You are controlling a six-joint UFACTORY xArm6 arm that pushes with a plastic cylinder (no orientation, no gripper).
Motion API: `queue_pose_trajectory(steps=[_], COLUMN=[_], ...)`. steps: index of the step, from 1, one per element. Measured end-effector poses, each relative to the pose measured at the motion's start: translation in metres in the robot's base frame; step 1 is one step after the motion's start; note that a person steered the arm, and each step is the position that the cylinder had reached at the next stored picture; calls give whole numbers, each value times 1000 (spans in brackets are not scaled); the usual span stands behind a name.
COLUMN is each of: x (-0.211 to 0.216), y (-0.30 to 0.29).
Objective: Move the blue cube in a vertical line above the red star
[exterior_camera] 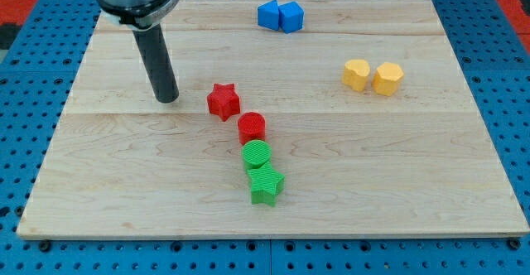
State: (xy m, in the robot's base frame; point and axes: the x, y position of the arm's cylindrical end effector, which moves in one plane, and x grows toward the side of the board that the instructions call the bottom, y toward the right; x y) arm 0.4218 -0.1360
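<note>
The red star (223,100) lies left of the board's middle. Two blue blocks touch each other near the view's top: the left one (268,15) and the right one (291,16), which looks like a cube. My tip (168,98) rests on the board just left of the red star, with a small gap between them, and far below and left of the blue blocks.
A red cylinder (252,127), a green cylinder (256,154) and a green star (266,185) run in a line down-right from the red star. Two yellow blocks (357,74) (387,78) sit at the right. The wooden board (99,184) lies on a blue pegboard.
</note>
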Motion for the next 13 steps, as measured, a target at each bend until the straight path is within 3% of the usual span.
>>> queue_pose_trajectory(steps=[2,3,4,6,9,12,13], x=[0,-5,-65,-124,-185,-186,-208], y=[85,65,82,238,242,140,156])
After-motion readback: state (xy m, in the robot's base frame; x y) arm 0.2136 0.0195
